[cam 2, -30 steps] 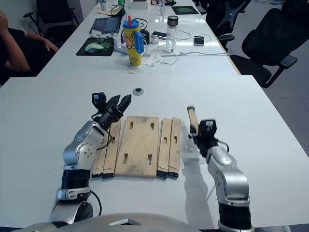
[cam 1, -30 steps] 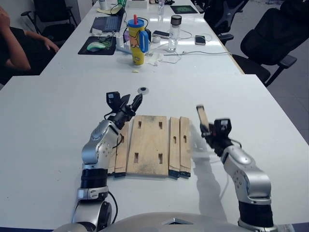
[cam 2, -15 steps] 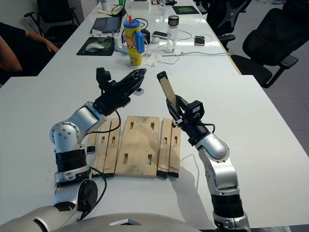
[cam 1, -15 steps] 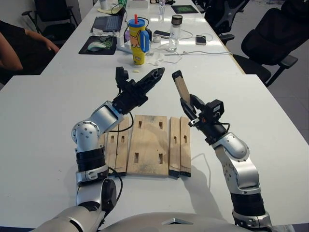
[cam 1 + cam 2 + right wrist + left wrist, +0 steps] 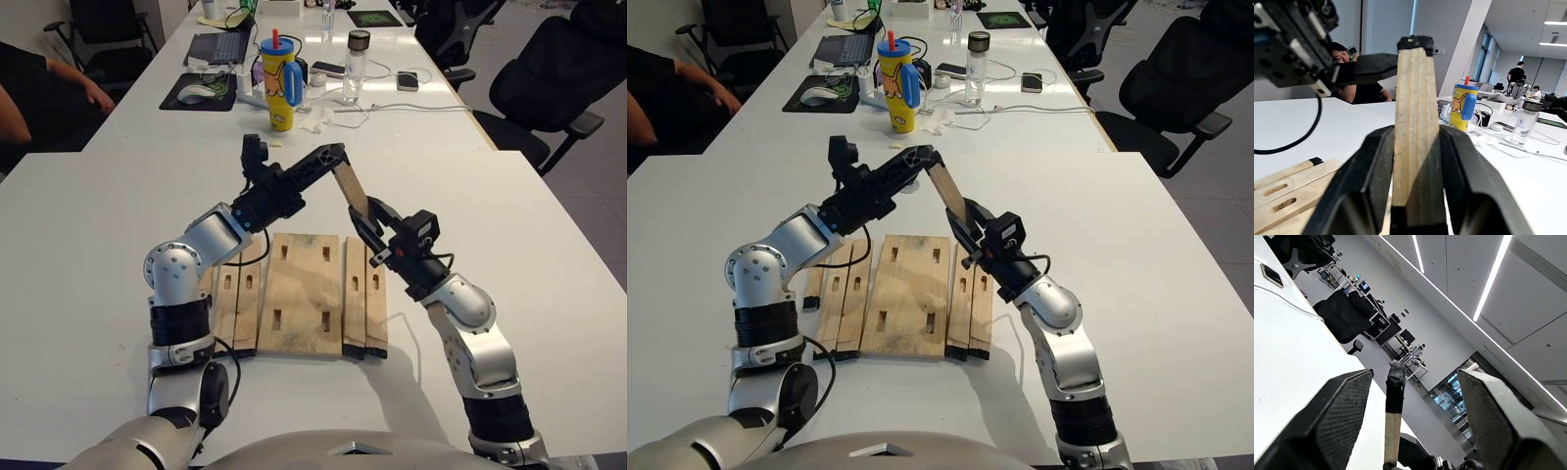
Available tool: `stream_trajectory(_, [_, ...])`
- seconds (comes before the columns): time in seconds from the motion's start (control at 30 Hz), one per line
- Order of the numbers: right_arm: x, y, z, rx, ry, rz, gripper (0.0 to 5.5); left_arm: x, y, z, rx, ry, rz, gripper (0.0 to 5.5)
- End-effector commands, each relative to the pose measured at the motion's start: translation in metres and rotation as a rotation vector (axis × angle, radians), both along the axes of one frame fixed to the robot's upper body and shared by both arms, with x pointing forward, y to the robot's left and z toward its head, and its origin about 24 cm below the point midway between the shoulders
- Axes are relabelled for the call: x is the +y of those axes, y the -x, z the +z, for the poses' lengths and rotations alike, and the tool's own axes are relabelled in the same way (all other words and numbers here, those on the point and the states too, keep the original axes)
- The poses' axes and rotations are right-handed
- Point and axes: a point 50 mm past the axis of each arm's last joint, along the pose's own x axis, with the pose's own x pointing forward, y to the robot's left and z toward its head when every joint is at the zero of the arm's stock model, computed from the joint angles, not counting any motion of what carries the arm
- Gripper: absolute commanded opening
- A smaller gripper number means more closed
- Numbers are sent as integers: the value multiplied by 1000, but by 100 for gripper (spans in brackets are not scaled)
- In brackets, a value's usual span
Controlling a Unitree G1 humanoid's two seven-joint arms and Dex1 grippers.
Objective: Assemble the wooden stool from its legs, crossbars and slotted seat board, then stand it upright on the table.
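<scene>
ROBOT BODY, ARMS AND GRIPPERS
- Left arm point(image 5: 182, 279), right arm point(image 5: 482, 338): covered in rounded silver-grey shells; black ribbed bands set at joints.
- Left gripper point(image 5: 336, 153), right gripper point(image 5: 367, 217): two matte black fingers fitted to each, broad at base, tapered toward tip.
- Left wrist camera point(image 5: 253, 153), right wrist camera point(image 5: 423, 224): housed in black box-shaped modules.
- Black cable point(image 5: 258, 249): looped along left forearm.

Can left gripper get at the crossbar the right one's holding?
Likely yes: left gripper has jaws open either side of the top of the wooden crossbar, nothing between; right gripper grips it lower down.
</scene>
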Motion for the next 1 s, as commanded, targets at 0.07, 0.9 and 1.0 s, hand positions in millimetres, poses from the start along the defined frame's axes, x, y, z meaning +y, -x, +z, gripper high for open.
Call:
stream_trajectory(0.07, [5,3,5,-37,6,18,129,0,-3,-1,0,-26,12,306])
stream_trajectory(0.9, [0,3,-13,77,112,4,175,13,-5,-14,19,-61,259,46])
stream_trajectory(1.0, [-24,-1,-28,206,115,-125,219,27,10,-18,8,-103,423,46])
